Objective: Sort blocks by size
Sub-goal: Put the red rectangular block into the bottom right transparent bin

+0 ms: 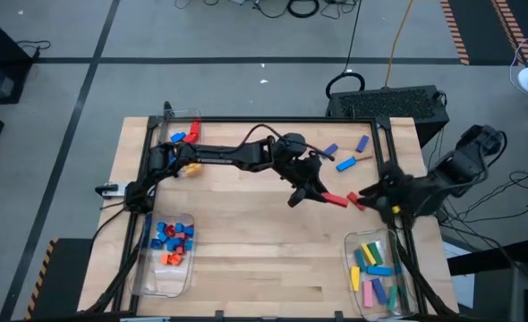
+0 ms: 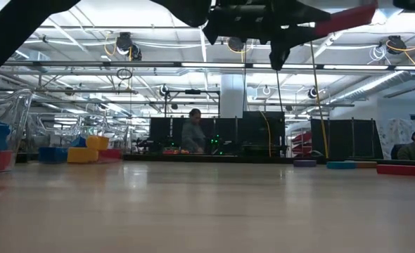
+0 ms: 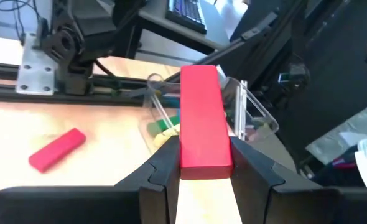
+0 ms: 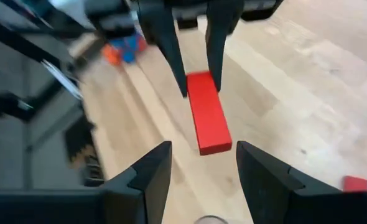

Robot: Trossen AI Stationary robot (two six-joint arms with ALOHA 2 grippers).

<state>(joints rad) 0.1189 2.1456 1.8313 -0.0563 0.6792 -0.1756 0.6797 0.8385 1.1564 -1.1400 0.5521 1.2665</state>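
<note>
My left gripper (image 1: 313, 193) hangs over the middle of the table, shut on a long red bar (image 1: 336, 199) that is lifted clear. The right wrist view shows that same bar (image 4: 208, 121) between the left arm's fingers. My right gripper (image 1: 369, 192) stands just right of the bar's free end, open (image 4: 202, 152), with nothing between its fingers. A second red bar (image 3: 57, 149) lies flat on the table nearby. Loose blue blocks (image 1: 345, 164) lie at the far right of the table. My left gripper pinches the red bar by its two long sides (image 3: 185, 155) at one end, between its two fingers. The fingers come from the table's left, slanting a little down, and lie along the bar. The bar sticks out past the fingertips (image 3: 162, 149) toward the right arm, clear of the table.
A clear bin (image 1: 376, 273) at the near right holds long yellow, green, blue and pink bars. A bin (image 1: 166, 255) at the near left holds small blue, red and orange blocks. A third bin (image 1: 183, 134) stands at the far left. People show beyond the table in the low view.
</note>
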